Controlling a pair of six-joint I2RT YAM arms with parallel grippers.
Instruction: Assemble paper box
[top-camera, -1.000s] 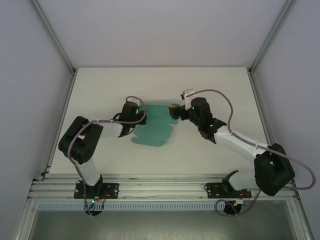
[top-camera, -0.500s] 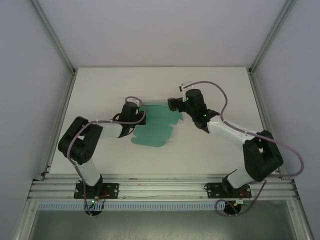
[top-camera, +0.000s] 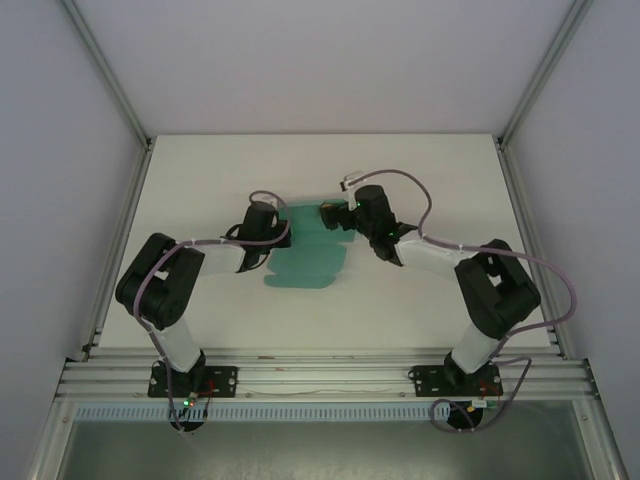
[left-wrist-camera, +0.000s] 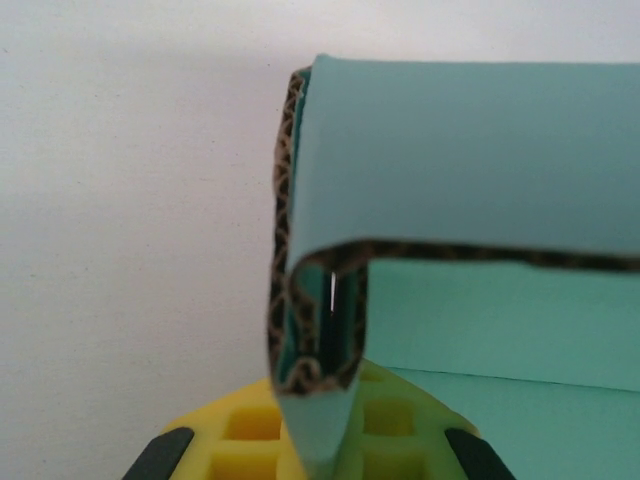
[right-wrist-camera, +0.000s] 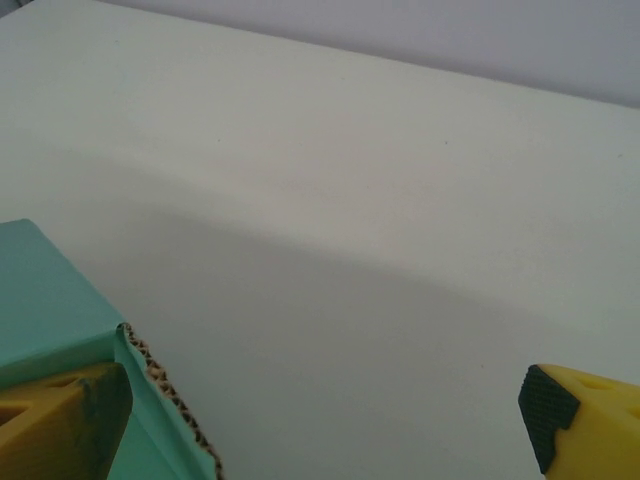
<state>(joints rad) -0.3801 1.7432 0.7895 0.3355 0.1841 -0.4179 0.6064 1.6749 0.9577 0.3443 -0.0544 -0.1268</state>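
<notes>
Roughly: paper box (top-camera: 310, 255) flat, long axis near-far.

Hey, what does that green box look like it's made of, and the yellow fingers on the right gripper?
The paper box looks like thin corrugated cardboard with a matte teal facing: brown wavy fluting shows along its cut edges. The fingers of the right gripper look like yellow plastic, moulded or printed. Their dark pads have a fine grid texture and may be rubber.
</notes>
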